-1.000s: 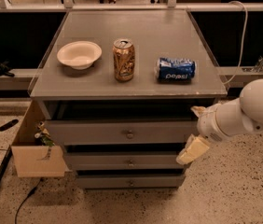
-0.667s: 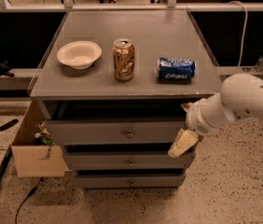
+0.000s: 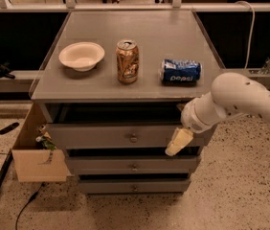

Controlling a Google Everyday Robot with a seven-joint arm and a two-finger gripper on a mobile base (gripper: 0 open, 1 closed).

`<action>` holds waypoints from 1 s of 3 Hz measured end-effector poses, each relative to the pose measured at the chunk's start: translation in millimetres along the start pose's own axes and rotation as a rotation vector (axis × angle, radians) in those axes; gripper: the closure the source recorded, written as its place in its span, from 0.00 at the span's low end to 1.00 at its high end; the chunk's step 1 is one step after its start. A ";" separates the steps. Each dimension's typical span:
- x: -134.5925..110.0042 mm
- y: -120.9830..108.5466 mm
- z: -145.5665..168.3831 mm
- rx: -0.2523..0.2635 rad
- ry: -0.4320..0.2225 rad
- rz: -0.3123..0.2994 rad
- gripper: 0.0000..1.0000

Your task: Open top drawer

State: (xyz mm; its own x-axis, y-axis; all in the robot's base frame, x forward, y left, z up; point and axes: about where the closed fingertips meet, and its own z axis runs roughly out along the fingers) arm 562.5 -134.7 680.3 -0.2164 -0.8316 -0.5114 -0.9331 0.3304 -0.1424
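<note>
A pale speckled floor lies around a grey cabinet. Behind it is a dark recess. A cardboard box stands just beside the cabinet's left side.

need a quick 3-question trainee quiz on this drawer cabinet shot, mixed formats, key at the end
1. True or false: the Pepsi can stands upright on the cabinet top.
2. Where is the gripper along the front of the top drawer? A) left end B) at the knob C) right end
3. Short answer: what sits left of the gold can?
Key: 1 false, it lies on its side. 2 C. 3 the white bowl.
</note>
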 end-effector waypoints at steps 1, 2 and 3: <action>10.5 -0.6 10.6 -0.005 0.008 0.008 0.00; 21.5 1.8 16.2 -0.003 0.019 0.018 0.00; 29.0 4.4 20.8 -0.006 0.029 0.030 0.02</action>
State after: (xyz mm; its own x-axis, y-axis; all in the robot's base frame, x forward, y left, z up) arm 558.0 -148.1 647.2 -0.2525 -0.8340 -0.4906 -0.9276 0.3529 -0.1225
